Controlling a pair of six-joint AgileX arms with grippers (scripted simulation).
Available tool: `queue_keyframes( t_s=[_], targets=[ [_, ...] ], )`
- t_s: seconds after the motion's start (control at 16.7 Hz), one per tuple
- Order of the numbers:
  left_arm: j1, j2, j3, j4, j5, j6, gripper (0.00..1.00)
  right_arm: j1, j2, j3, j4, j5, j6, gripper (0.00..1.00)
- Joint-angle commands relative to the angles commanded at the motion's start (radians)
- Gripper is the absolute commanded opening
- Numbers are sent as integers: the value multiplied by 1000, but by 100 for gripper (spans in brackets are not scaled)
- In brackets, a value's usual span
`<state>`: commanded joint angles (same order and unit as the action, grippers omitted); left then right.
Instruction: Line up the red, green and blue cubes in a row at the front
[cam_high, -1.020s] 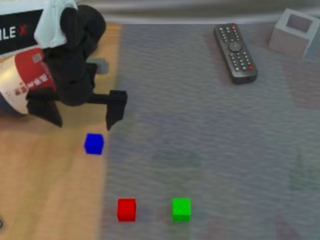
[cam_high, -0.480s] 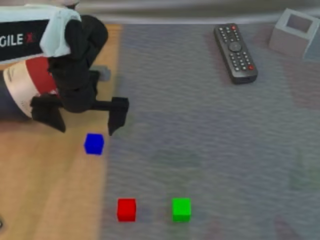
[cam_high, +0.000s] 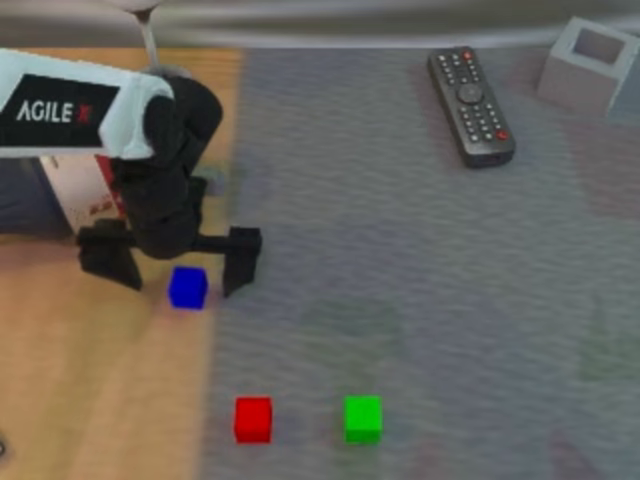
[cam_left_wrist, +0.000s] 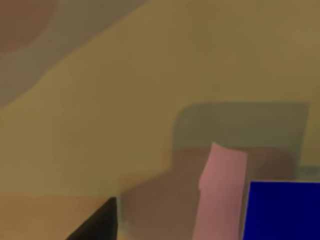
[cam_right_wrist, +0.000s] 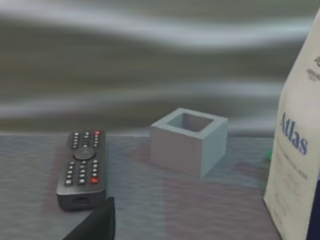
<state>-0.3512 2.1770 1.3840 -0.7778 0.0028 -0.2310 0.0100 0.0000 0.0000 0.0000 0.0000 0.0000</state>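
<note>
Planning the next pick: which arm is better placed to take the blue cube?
The left. Its hand is open, fingers either side of the blue cube on the table's left. The right arm is out of the top view, its camera facing the remote.

The blue cube (cam_left_wrist: 282, 210) is cut off by the left wrist view's edge.

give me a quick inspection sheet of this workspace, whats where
surface: wooden table with grey mat over its right part
job's things: small red cube and green cube side by side at the front; blue cube behind them, off the row
clutter: black remote control, grey hollow block, white carton
grippers: left gripper open, straddling blue cube; right not in the top view
cables: nothing seen
surroundings: grey, shiny curtain or sheet behind the table
</note>
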Motion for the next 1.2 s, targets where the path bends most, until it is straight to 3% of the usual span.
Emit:
queue_keyframes(
  t_s=[0.12,0.9,1.2],
  targets=[
    [0,0,0,0,0,0,100,0,0,0,0,0,0,100],
    [0,0,0,0,0,0,2,0,0,0,0,0,0,100],
    [0,0,0,0,0,0,0,0,0,0,0,0,0,100]
  ],
)
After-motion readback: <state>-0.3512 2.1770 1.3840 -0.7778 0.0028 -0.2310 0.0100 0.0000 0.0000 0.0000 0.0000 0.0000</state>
